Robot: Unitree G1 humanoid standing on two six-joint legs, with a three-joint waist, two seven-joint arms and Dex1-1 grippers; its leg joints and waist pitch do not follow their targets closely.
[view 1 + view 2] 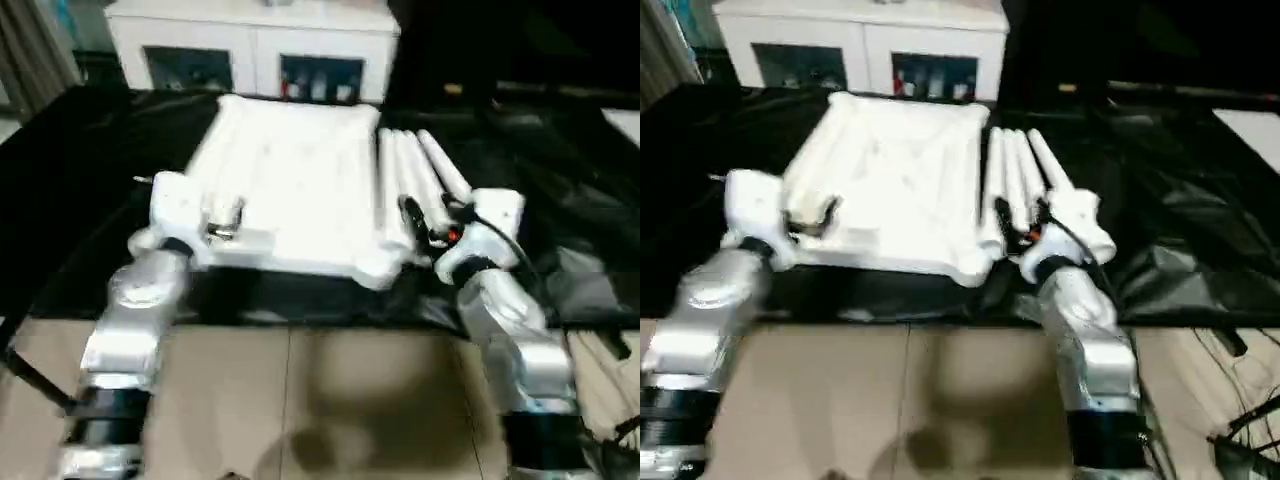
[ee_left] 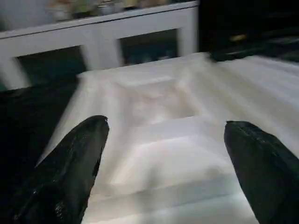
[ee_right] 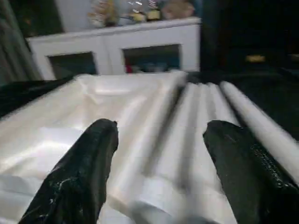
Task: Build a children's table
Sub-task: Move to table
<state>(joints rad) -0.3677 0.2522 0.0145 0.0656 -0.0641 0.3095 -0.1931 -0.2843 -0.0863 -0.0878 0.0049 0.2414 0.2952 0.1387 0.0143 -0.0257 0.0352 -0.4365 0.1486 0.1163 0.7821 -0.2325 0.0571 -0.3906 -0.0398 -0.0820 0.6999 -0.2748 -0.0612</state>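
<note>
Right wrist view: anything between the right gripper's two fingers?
Yes. The right gripper stands open, and between its fingers lie the table top's right edge and the nearest white legs beside it.

The robot's two forearms are silver, rounded metal shells, each ending near the elbow in a black band. White blocky housings sit at the wrists. The left gripper (image 2: 166, 154) and right gripper (image 3: 161, 158) each carry two thick, glossy black tapered fingers. A black cable and a small red-orange spot mark the right wrist
</note>
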